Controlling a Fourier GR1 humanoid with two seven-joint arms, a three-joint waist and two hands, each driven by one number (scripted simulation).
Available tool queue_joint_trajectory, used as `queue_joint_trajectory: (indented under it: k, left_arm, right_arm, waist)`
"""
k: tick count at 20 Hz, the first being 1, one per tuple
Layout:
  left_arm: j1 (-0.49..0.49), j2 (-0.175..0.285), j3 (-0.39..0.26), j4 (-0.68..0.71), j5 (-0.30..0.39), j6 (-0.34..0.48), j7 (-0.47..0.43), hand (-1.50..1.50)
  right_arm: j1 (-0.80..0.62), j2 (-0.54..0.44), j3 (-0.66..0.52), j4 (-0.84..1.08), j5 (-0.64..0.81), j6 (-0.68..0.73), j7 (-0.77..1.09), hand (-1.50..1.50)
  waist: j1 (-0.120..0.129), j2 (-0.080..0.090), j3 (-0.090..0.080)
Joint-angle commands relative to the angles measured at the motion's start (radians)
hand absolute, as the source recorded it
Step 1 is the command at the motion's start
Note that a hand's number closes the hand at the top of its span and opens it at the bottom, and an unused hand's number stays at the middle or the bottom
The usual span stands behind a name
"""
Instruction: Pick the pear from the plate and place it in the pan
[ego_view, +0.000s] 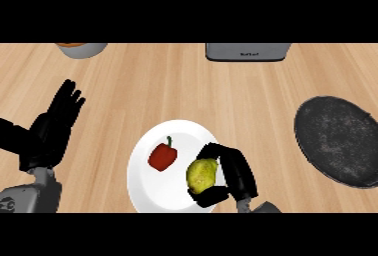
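**Wood counter (184, 85): pear (201, 175) grasped on the plate (159, 192)**

Head view: the pear lies on the right side of the white plate, near a red pepper (162, 156). The right hand (236, 175) has its fingers and thumb curled round the pear, so the grasp seems to be the step in hand. The next move calls for a lift, then a carry rightward to the dark pan (339, 145), well apart from the plate. The left hand (55, 125) rests open at the left. Fingers hide the pear's right flank, and I cannot tell whether it has left the plate.
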Motion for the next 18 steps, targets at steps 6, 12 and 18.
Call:
queue_joint_trajectory:
  k: [6,12,18]
  left_arm:
    - [0.008,0.002,0.013,0.015,-0.005,0.009,-0.003,0.0]
    - [0.033,-0.031,-0.004,-0.007,-0.018,0.039,0.007,0.0]
    - [0.035,-0.016,0.02,-0.011,-0.009,0.034,-0.004,0.0]
  right_arm:
    - [0.118,-0.425,0.325,-0.113,0.312,0.261,-0.046,1.5]
    - [0.171,-0.668,0.242,-0.614,0.468,0.184,0.016,1.5]
    - [0.299,-0.844,0.109,-1.059,0.501,0.192,0.111,1.5]
  waist:
    - [-0.033,-0.018,-0.008]
    - [-0.068,-0.023,-0.005]
    - [-0.071,-0.017,-0.003]
